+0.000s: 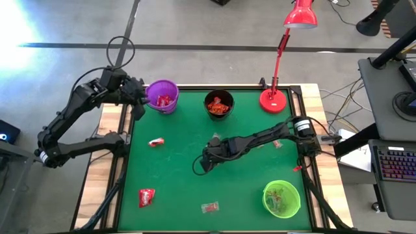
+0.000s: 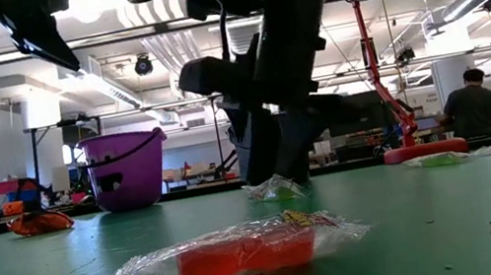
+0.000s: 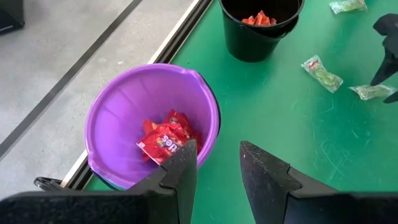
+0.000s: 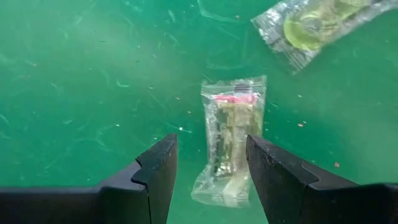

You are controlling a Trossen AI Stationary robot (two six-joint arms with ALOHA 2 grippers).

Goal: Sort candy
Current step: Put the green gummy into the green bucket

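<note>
Our right gripper (image 4: pixel 208 171), fingers spread, straddled a clear greenish cellophane sweet (image 4: pixel 229 138) mid-table; our left gripper (image 3: pixel 217 168), also spread, hovered beside the purple plastic cup (image 3: pixel 124 106).

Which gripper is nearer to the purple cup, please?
Left. The left gripper hovers open beside the purple cup at the mat's far-left corner; the right gripper is at mid-table, open around a clear-wrapped candy.
</note>
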